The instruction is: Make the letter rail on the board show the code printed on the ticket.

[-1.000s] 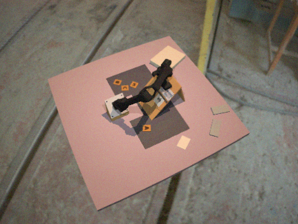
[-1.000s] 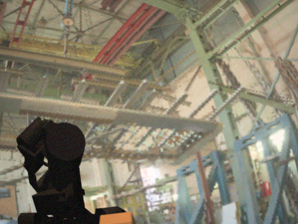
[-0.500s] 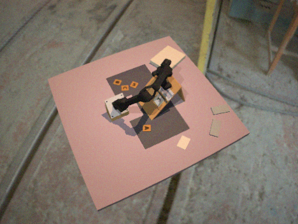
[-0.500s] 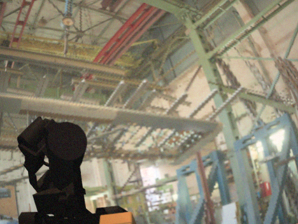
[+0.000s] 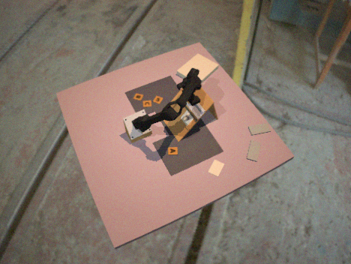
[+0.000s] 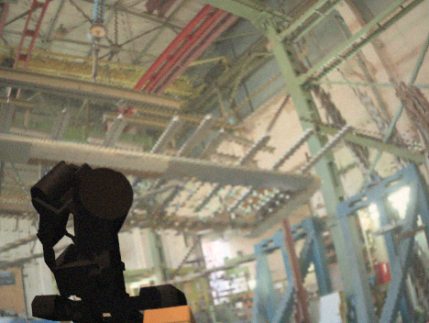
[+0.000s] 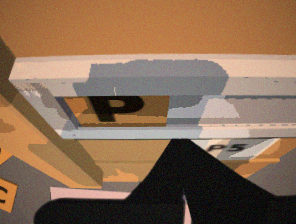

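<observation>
The letter rail [image 7: 250,131] runs across the wrist view below the orange board face [image 5: 208,99] [image 7: 150,30]. An orange tile with a black P [image 7: 120,107] lies in it near its left end; the rail right of it shows no tile. My gripper [image 7: 179,146] is shut and empty, its tips at the rail's lower edge, right of the P tile. A white ticket [image 7: 235,148] behind the fingers shows "P5", the rest unclear. On the dark mats lie a C tile [image 5: 147,103] [image 7: 6,194], two unreadable tiles [image 5: 138,97] [image 5: 157,100] and an A tile [image 5: 172,151].
A cream block [image 5: 199,64] stands behind the board. Two grey-tan slabs [image 5: 259,129] [image 5: 253,151] and a small cream square [image 5: 216,167] lie on the pink counter [image 5: 112,187]. The arm's base stands on a white plate [image 5: 131,131]. The exterior view shows mostly the arm and background.
</observation>
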`<state>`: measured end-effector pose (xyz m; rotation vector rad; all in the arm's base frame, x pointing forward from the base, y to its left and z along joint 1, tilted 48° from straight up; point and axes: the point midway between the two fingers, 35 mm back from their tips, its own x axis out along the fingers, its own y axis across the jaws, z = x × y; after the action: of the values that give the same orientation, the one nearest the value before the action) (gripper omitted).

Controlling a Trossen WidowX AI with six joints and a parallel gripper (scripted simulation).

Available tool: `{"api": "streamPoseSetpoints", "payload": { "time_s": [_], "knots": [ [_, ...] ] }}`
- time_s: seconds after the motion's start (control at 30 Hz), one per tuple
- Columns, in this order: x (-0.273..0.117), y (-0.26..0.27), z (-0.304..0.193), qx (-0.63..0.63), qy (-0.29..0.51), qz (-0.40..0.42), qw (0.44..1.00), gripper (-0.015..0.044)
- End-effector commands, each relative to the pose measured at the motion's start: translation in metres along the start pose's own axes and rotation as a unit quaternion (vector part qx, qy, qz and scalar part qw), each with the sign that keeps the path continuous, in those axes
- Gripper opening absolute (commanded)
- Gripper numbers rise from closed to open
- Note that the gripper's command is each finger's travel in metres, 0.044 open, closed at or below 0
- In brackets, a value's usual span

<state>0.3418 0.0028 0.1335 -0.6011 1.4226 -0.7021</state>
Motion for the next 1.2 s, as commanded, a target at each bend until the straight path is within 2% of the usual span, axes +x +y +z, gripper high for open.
{"api": "streamPoseSetpoints", "payload": {
  "time_s": [0.0, 0.13, 0.2, 0.37, 0.47, 0.6, 0.7, 1.0, 1.17],
  "knots": [
    [-0.005, 0.001, -0.006, 0.001, 0.002, 0.001, 1.0, 0.0],
    [-0.005, 0.001, -0.006, 0.001, 0.002, 0.001, 1.0, 0.0],
    [-0.01, -0.001, -0.004, -0.029, -0.008, 0.007, 1.0, 0.0053],
    [-0.05, -0.016, -0.012, -0.233, -0.069, 0.042, 0.969, 0.0184],
    [-0.073, -0.025, -0.02, -0.357, -0.115, 0.05, 0.926, 0.0263],
    [-0.103, -0.039, -0.033, -0.51, -0.181, 0.043, 0.84, 0.0368],
    [-0.115, -0.045, -0.04, -0.572, -0.211, 0.032, 0.792, 0.044],
    [-0.143, -0.062, -0.059, -0.707, -0.282, -0.015, 0.648, 0.044],
    [-0.144, -0.063, -0.06, -0.713, -0.285, -0.018, 0.641, 0.044]
  ]
}}
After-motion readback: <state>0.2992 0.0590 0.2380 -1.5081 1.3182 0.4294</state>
